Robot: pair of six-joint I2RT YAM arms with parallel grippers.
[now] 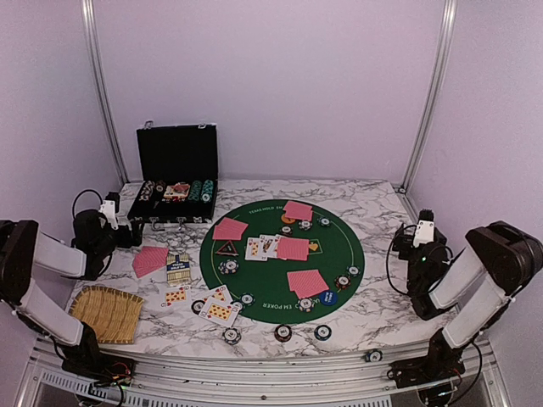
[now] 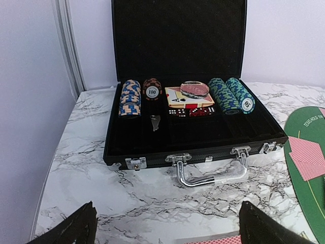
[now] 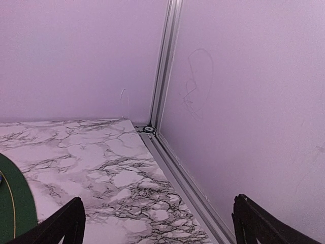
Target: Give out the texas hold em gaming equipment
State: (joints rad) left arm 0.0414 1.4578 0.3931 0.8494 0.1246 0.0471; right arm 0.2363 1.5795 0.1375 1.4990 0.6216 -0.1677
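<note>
Red-backed playing cards lie in small piles on the round green poker mat, with one more pile off it to the left. Striped poker chips sit around the mat and along the table's front. An orange button, a blue button and a dark triangular marker rest on the mat. My left gripper stands open and empty, facing the black chip case. My right gripper is open and empty, facing the right back corner.
The open case holds chip stacks, cards and dice. A woven straw mat, a card box and face-up cards lie front left. An aluminium rail and walls bound the table.
</note>
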